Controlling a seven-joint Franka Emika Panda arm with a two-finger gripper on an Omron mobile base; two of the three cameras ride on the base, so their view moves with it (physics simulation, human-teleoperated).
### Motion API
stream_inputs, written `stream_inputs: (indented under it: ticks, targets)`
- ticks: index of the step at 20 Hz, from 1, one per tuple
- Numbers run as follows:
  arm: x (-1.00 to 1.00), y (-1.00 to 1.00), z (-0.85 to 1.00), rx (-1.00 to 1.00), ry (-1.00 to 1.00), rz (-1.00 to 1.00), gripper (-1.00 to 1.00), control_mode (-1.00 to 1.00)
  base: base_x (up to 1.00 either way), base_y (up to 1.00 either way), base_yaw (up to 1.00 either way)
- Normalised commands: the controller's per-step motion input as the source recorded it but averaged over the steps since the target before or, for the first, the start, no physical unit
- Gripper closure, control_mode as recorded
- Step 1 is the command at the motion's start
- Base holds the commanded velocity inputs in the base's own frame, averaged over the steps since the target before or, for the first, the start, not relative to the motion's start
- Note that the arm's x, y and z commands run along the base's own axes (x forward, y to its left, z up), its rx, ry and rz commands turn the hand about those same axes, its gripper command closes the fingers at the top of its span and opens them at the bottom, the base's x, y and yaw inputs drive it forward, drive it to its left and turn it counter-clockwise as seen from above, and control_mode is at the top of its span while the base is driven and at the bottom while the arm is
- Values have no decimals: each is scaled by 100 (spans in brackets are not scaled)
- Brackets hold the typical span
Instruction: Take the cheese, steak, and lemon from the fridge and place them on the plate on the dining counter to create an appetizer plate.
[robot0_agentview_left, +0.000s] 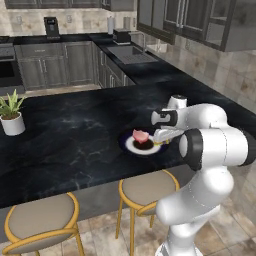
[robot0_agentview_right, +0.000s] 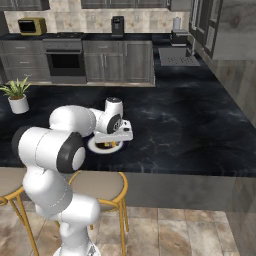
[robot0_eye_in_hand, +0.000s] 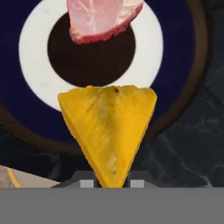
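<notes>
**Cheese wedge held over the plate, steak already on it**

The long black marble-look dining counter (robot0_agentview_left: 70, 135) with its faint white veins runs across the room in front of me, and behind it a second run of dark worktop carries a sink (robot0_agentview_left: 129, 54) under grey wall cupboards. Against the back wall stands a dark oven (robot0_agentview_right: 65, 62), with a small yellow appliance (robot0_agentview_right: 31, 25) on the worktop to its left. Two round stools with gold legs and beige seats (robot0_agentview_left: 42, 217) are tucked along the near edge of the counter. A green plant in a small white pot (robot0_agentview_left: 12, 114) sits on the counter well off to the left of the arm's work.

The white arm reaches out low over the near part of the counter. Below its hand lies the round plate with a dark blue-black rim, a white ring and a dark centre (robot0_eye_in_hand: 35, 57). On the far side of that plate rests the flat pinkish-red slab of raw steak (robot0_eye_in_hand: 103, 19), overlapping the dark centre and the white ring.

The two-finger gripper (robot0_eye_in_hand: 112, 181) is closed nearly all the way, its dark tips pinching the narrow point of the yellow-orange cheese wedge (robot0_eye_in_hand: 109, 127). The wedge's broad end points toward the steak and hangs over the near side of the plate's white ring, apart from the meat. Whether the cheese already touches the plate I cannot tell.
</notes>
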Motion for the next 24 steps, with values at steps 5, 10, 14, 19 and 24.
stream_inputs:
  ticks: [5, 10, 14, 19, 24]
  targets:
    - [20, 0, -21, 0, 0, 0, 100, -100, 0, 0, 0]
    - [20, 0, -19, 0, 0, 0, 100, -100, 0, 0, 0]
    - [16, 0, -23, 0, 0, 0, 100, -100, 0, 0, 0]
    - [12, 0, -21, 0, 0, 0, 100, -100, 0, 0, 0]
    - [7, 0, -8, 0, -1, 0, -100, -100, 0, 0, 0]
